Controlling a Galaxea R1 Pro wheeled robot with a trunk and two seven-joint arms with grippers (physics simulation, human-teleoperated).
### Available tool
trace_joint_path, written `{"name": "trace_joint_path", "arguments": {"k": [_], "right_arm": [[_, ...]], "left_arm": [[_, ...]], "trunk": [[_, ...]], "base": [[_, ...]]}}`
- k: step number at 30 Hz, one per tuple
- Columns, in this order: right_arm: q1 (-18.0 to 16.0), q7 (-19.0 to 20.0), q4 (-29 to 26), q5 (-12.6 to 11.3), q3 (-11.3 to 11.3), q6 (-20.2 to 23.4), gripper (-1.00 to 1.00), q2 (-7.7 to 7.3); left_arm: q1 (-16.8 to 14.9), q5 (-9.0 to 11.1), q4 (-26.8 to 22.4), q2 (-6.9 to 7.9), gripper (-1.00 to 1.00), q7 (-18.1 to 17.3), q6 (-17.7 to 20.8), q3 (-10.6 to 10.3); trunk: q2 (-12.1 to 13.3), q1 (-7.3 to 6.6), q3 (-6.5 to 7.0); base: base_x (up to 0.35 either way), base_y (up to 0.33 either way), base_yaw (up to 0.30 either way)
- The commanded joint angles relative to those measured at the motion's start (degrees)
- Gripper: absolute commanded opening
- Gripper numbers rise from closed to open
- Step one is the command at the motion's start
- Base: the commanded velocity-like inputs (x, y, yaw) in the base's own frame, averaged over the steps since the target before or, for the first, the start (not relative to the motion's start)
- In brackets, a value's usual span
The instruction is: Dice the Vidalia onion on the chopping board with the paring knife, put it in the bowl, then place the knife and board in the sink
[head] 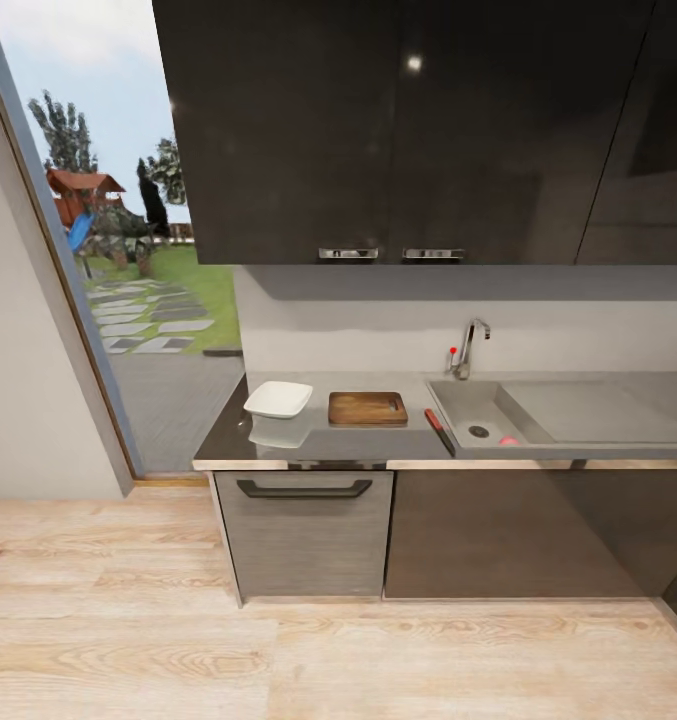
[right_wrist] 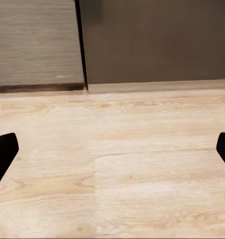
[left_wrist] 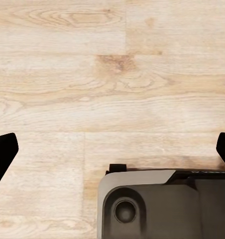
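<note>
Your left claw [left_wrist: 112, 149] and right claw [right_wrist: 112, 149] both hang spread over bare floor. Counter [head: 418, 445] at 12 o'clock; onion [head: 508, 441] in sink [head: 578, 415], 1 o'clock, right arm nearer. Drive up.

A: Items on the dark glossy grey table [head: 318, 440]?
B: Shallow white squarish bowl [head: 278, 399], upright, near the left end. Rectangular brown wooden chopping board [head: 368, 408], flat, just right of it.

A: And by the grey matte sink [head: 578, 415]?
B: Slim red-handled paring knife [head: 438, 431], lying along its left rim. Small pinkish-red round onion [head: 507, 440], whole, inside the basin near the drain.
</note>
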Motion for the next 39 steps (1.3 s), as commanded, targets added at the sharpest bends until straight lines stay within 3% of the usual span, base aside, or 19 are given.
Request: {"name": "trace_joint_path", "arguments": {"k": [1, 3, 6, 10, 14, 20, 39], "right_arm": [[0.1, -0.5, -1.1, 0.7, -0.2, 0.2, 1.0, -0.11], [0.1, -0.5, -3.0, 0.8, -0.2, 2.9, 1.0, -0.18], [0.2, -0.4, -10.5, 0.7, -0.3, 11.3, 1.0, -0.26], [0.2, -0.3, -18.3, 0.6, -0.3, 16.6, 1.0, -0.2], [0.2, -0.3, -22.2, 0.6, -0.2, 17.9, 1.0, 0.05], [0.2, -0.5, -26.9, 0.6, -0.1, 18.5, 1.0, 1.54], [0.2, -0.5, -26.0, 0.6, -0.1, 18.7, 1.0, 2.02]], "left_arm": [[0.0, 0.0, -0.1, 0.02, 1.0, 0.0, -0.1, 0.0], [0.0, 0.1, -0.1, 0.03, 1.0, 0.0, -0.1, 0.0], [0.0, 0.0, -0.1, 0.04, 1.0, 0.0, -0.1, 0.0], [0.0, 0.0, -0.1, 0.05, 1.0, 0.0, -0.1, 0.0], [0.0, 0.0, -0.1, 0.0, 1.0, 0.0, -0.1, 0.0], [0.0, 0.0, -0.1, -0.03, 1.0, 0.0, -0.1, 0.0], [0.0, 0.0, -0.1, -0.03, 1.0, 0.0, -0.1, 0.0]], "trunk": [[-0.1, 0.04, -0.12], [-0.1, 0.04, -0.12], [-0.1, 0.04, -0.12], [-0.1, 0.04, -0.12], [-0.1, 0.04, -0.12], [-0.1, 0.04, -0.12], [-0.1, 0.04, -0.12]], "base": [[0.0, 0.0, 0.0], [0.0, 0.0, 0.0], [0.0, 0.0, 0.0], [0.0, 0.0, 0.0], [0.0, 0.0, 0.0], [0.0, 0.0, 0.0], [0.0, 0.0, 0.0]]}}
